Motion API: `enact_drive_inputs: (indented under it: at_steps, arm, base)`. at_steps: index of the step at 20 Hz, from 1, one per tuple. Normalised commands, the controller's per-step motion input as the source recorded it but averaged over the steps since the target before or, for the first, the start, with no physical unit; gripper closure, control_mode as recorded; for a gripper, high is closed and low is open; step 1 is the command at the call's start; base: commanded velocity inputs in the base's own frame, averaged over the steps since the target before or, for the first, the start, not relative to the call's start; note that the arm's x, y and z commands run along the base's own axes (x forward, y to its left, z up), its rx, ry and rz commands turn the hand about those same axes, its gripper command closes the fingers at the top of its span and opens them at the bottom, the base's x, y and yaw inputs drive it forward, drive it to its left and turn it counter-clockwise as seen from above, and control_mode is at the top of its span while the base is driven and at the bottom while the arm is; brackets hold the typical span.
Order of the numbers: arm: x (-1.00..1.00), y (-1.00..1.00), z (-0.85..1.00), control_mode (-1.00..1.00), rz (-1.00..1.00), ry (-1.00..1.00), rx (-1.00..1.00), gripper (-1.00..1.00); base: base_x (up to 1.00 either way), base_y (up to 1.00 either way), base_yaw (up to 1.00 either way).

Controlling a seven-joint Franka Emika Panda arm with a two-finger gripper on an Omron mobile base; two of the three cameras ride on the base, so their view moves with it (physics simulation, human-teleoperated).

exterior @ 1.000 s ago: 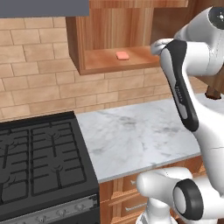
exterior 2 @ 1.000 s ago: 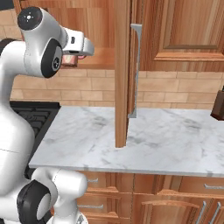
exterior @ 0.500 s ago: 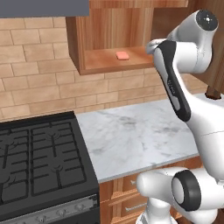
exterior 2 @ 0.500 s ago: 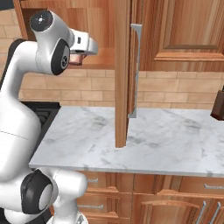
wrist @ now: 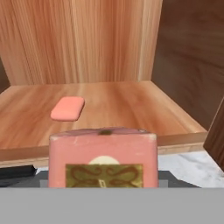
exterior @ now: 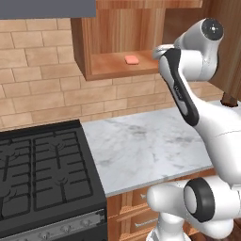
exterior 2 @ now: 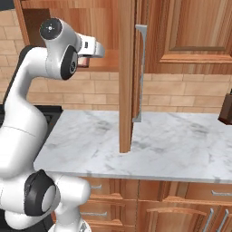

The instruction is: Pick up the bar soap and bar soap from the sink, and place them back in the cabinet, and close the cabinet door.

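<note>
The cabinet (exterior: 113, 33) stands open on the wall, and one salmon-pink bar soap (exterior: 132, 59) lies on its wooden shelf (wrist: 113, 105), seen as a small rounded bar (wrist: 67, 108) in the hand view. A second bar soap (wrist: 103, 159), a pink block with a gold label, sits close against the hand camera just before the shelf's front edge. My gripper (exterior: 159, 50) is shut on it in front of the middle of the cabinet's shelf; the soap hides the fingertips. The cabinet door (exterior 2: 127, 77) is swung out, edge-on, to the right of the hand. The sink is out of view.
A white marble counter (exterior: 146, 146) runs under the cabinet, with a black gas stove (exterior: 42, 179) to its left and a grey hood (exterior: 47, 7) above. A dark object (exterior 2: 226, 108) stands at the counter's far right. Wooden drawers (exterior 2: 181, 199) sit below.
The arm's upper joints have swung round, and the hand with the soap has edged slightly closer to the cabinet opening. The soap on the shelf has not moved.
</note>
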Motion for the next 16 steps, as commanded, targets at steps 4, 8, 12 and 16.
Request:
enact_drive_inputs:
  at_steps: [4, 8, 12, 16]
  arm:
    - [0.31, 0.00, -0.10, -1.00, 0.00, -0.04, 0.00, 1.00]
    - [0.33, 0.00, -0.04, -1.00, 0.00, -0.02, 0.00, 1.00]
    - [0.31, 0.00, 0.00, -1.00, 0.00, 0.00, 0.00, 1.00]
    - [0.27, 0.00, 0.00, -1.00, 0.00, 0.00, 0.00, 1.00]
  base:
    - [0.00, 0.00, 0.00]
    - [0.00, 0.00, 0.00]
    - [0.00, 0.00, 0.00]
    - [0.00, 0.00, 0.00]
